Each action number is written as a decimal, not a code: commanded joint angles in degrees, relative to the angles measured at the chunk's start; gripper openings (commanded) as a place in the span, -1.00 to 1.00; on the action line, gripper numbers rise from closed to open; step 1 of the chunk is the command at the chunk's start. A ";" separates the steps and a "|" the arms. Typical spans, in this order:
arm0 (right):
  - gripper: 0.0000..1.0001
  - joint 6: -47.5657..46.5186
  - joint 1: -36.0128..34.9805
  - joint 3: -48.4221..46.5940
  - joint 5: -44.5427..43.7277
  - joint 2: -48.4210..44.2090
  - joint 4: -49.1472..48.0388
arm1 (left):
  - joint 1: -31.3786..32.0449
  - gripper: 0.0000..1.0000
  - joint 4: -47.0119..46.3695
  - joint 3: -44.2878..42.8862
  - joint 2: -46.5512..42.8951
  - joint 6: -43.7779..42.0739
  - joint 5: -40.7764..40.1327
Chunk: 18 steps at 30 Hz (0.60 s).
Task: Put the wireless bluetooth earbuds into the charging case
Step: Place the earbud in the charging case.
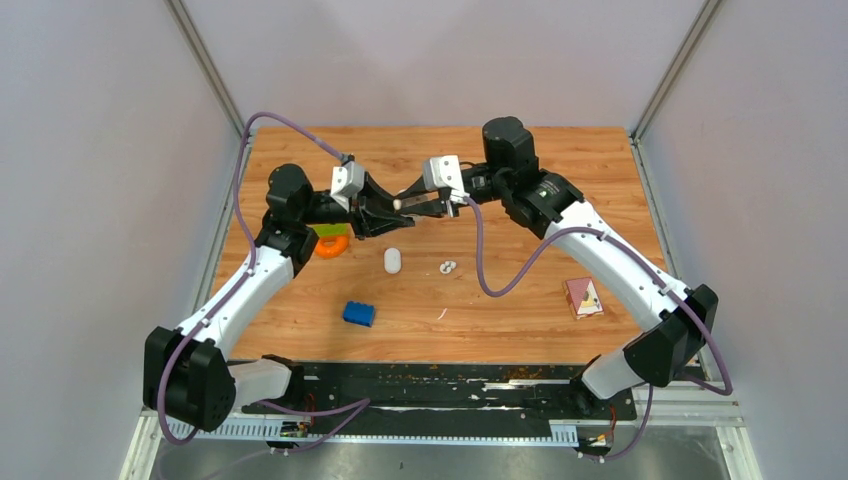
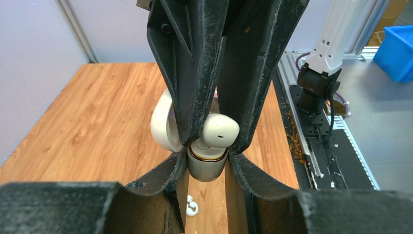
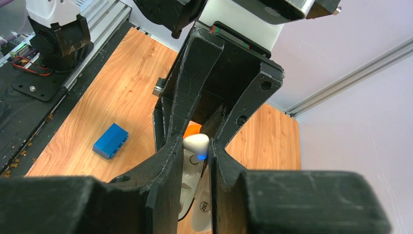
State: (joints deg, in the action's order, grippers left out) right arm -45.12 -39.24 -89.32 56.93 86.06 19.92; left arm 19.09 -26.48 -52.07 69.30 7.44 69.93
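Observation:
My left gripper (image 1: 390,211) (image 2: 207,161) is shut on the charging case's grey, gold-rimmed base (image 2: 208,168) and holds it above the table. The case's white lid (image 2: 160,122) stands open behind it. My right gripper (image 1: 408,204) (image 3: 196,148) meets it tip to tip and is shut on a white earbud (image 2: 220,130) (image 3: 196,143), which sits at the mouth of the case. A blue light glows just under the earbud in the right wrist view. Two more white earbuds (image 1: 447,266) (image 2: 191,207) lie on the table below.
A white oval object (image 1: 392,260) lies under the grippers. A blue toy brick (image 1: 358,313) (image 3: 110,141) lies nearer the front. An orange ring (image 1: 332,246) with a green piece lies by the left arm. A pink box (image 1: 583,296) sits to the right.

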 commanded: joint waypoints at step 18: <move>-0.63 -4.31 1.13 -4.08 -2.59 1.79 6.18 | 0.24 -0.85 1.46 -2.42 -2.50 -5.15 0.04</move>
State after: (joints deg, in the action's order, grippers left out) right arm -47.90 -38.94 -91.53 55.96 87.18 24.23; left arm 19.09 -23.81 -52.07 68.95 3.88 68.45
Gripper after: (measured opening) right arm 0.234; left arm 0.357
